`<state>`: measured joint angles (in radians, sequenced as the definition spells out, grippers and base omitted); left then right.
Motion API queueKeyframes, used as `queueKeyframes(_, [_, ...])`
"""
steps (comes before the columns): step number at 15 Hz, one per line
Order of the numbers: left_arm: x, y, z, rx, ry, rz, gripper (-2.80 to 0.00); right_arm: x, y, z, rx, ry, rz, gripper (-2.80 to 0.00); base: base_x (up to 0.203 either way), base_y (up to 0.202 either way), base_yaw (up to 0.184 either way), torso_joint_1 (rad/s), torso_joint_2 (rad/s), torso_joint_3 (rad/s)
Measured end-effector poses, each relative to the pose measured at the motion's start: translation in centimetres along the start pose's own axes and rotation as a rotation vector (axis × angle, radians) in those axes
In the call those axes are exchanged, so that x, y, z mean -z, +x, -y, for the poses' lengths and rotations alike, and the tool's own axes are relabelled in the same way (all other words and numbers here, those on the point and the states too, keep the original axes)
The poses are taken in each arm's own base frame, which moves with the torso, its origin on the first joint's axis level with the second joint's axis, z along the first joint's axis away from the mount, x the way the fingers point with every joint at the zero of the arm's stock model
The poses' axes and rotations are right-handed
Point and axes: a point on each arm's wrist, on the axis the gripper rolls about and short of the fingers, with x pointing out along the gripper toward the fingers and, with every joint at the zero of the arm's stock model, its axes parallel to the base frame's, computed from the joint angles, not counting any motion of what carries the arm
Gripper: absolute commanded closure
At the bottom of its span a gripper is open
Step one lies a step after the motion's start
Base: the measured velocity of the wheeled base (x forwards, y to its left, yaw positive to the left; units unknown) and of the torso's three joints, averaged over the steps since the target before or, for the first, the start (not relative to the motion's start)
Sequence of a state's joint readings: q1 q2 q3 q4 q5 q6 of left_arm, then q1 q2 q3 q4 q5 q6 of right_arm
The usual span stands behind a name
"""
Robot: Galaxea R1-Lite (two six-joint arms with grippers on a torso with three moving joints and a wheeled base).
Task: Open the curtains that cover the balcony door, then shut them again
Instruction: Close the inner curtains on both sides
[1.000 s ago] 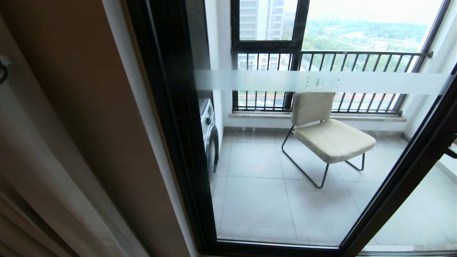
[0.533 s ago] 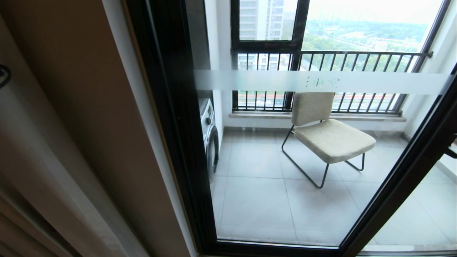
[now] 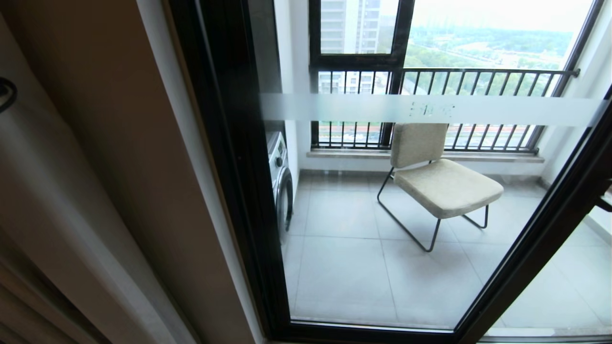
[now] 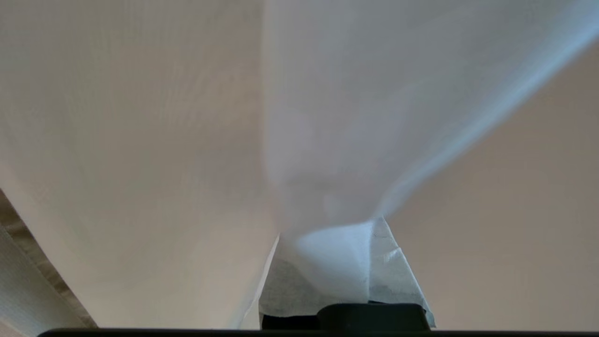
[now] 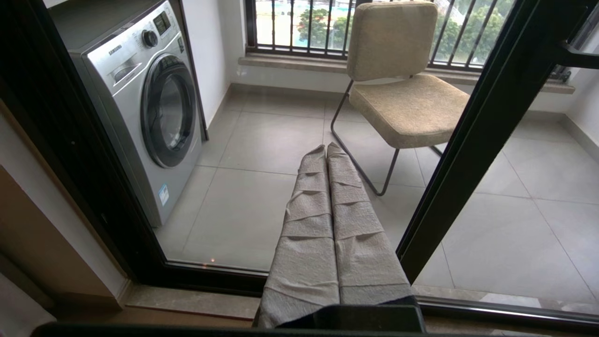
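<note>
The curtains (image 3: 43, 200) hang bunched at the left, leaving the balcony door (image 3: 382, 110) uncovered; it is clear glass with a frosted band and a black frame (image 3: 229, 167). In the left wrist view, white sheer curtain (image 4: 374, 117) fills the picture. My left gripper (image 4: 330, 229) is shut on a fold of it, and its taped fingers (image 4: 402, 276) show on either side of the pinched fabric. My right gripper (image 5: 326, 147) is shut and holds nothing. It hangs low in front of the door's bottom rail, with its taped fingers (image 5: 304, 243) pressed together.
Beyond the glass are a beige chair (image 3: 440, 181), a washing machine (image 5: 140, 103) and a black railing (image 3: 444, 71) on a tiled balcony floor. The door's black handle (image 3: 605, 203) sticks out at the right edge. A brown wall strip (image 3: 119, 119) runs between curtain and frame.
At the left edge of the head view, the curtain fold and a small black piece beside it have shifted slightly. The door and balcony look the same.
</note>
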<state>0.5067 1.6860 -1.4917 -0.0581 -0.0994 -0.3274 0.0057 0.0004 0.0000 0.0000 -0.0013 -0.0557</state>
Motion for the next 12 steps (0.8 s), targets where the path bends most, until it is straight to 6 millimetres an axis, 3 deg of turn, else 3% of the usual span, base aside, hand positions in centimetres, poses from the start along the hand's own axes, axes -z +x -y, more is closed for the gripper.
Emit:
queueKeyframes(4, [0.5, -2.3, 1.6, 0.048, 0.006, -0.008, 0.0, 0.0, 0.0, 0.0, 0.0, 0.0, 0.0, 0.0, 0.0, 0.0, 0.0, 0.0, 0.0, 0.0])
queueKeyframes(12, [1.5, -9.0, 6.8, 0.257, 0.027, -0.005, 0.0, 0.0, 0.0, 0.0, 0.0, 0.0, 0.0, 0.0, 0.0, 0.0, 0.0, 0.0, 0.0, 0.0])
